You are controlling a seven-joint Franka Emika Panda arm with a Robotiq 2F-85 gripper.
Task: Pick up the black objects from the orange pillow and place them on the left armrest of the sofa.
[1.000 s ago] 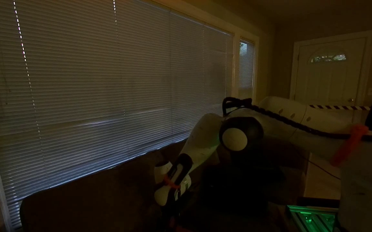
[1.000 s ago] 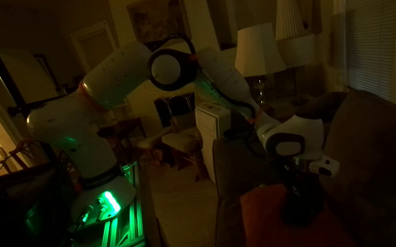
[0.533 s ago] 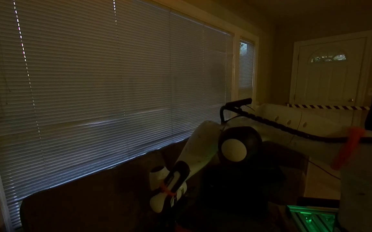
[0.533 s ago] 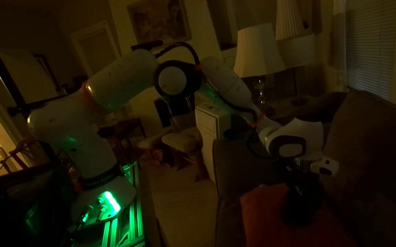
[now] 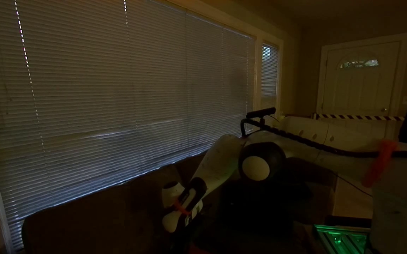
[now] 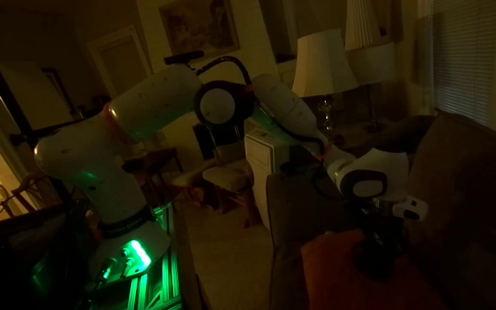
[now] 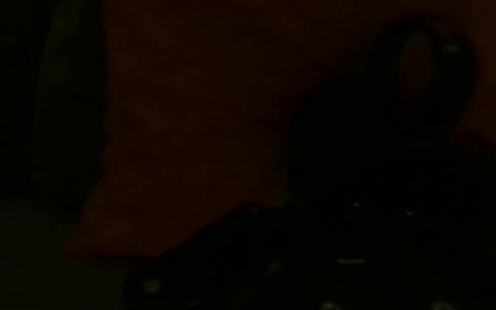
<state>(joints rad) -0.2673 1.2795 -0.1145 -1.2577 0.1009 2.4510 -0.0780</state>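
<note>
A black looped object point(image 7: 383, 103) lies on the orange pillow point(image 7: 179, 129), just below the gripper point(image 6: 381, 242); it is too dark to tell whether the jaws, nearly shut and still closing, pinch it.

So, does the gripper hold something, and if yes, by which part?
It cannot be told: in the dark wrist view, the gripper and a black object merge into one dark shape.
</note>
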